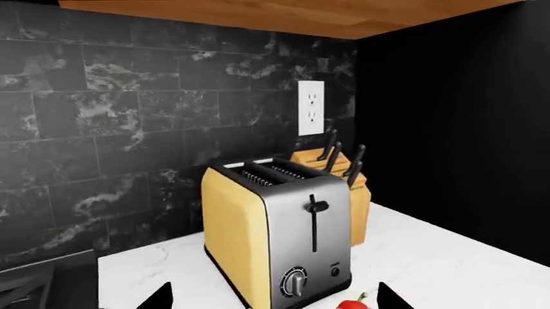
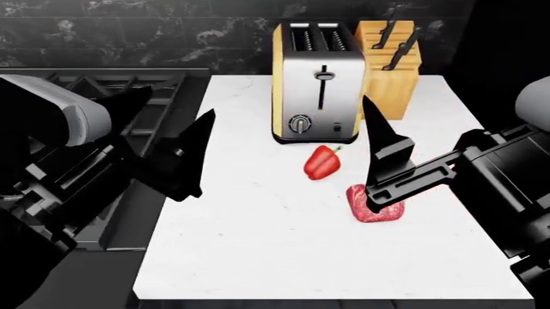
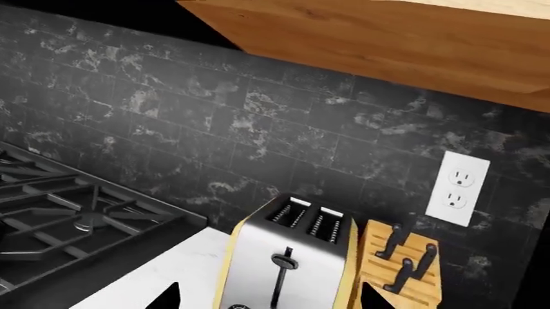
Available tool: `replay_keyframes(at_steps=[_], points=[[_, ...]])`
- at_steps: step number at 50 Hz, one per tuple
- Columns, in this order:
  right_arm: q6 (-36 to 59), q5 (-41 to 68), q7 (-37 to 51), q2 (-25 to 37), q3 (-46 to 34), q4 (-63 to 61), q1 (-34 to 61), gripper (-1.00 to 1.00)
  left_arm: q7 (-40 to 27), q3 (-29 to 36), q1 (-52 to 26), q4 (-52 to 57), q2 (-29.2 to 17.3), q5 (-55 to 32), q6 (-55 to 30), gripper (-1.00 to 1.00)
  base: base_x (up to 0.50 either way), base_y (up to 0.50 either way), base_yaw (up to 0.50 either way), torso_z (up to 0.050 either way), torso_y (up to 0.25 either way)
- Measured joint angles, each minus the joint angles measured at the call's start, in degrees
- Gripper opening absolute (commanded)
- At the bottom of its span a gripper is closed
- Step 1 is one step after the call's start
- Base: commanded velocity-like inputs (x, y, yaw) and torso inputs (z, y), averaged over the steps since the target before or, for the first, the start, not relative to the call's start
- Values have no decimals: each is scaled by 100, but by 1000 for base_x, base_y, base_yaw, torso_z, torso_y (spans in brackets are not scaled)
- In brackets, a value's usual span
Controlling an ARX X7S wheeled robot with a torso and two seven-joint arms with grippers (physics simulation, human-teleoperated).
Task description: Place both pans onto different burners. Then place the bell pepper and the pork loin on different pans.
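A: Where do we stand with our two end effectors?

B: Both hang above the white bench [image 2: 257,244] and neither holds anything. Our left end effector [image 2: 167,138] has its dark fingers spread wide. Our right end effector [image 2: 378,148] shows one pointed finger plainly in the head view; in its own wrist view two tips sit far apart at the frame's edge, so we read it as spread wide too.

A: And the food?

B: The bell pepper [image 2: 322,162] lies on the bench between our two end effectors, nearer the right one, with its green stem pointing toward the toaster [image 2: 318,80]. In the left wrist view we catch only its top [image 1: 352,304] between the left fingertips [image 1: 159,299], just in front of the toaster. The pork loin [image 2: 375,205] lies on the bench directly beneath the right end effector, partly hidden by it, and we cannot tell whether they touch.

A: The burners?

B: The burners [image 3: 86,219] sit under dark grates on the stove, beyond our left end effector and partly hidden by that arm in the head view.

A: The pans?

B: We see neither in any view.

A: Anything else?

B: A wooden knife block [image 2: 391,61] stands just beside the toaster, behind the right end effector.
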Motion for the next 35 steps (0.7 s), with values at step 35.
replay_keyframes(at_steps=[35], points=[[241, -90, -176, -150, -333, 114, 141, 100, 139, 54, 129, -246, 137, 87, 154, 100, 0, -210, 0, 0, 0]])
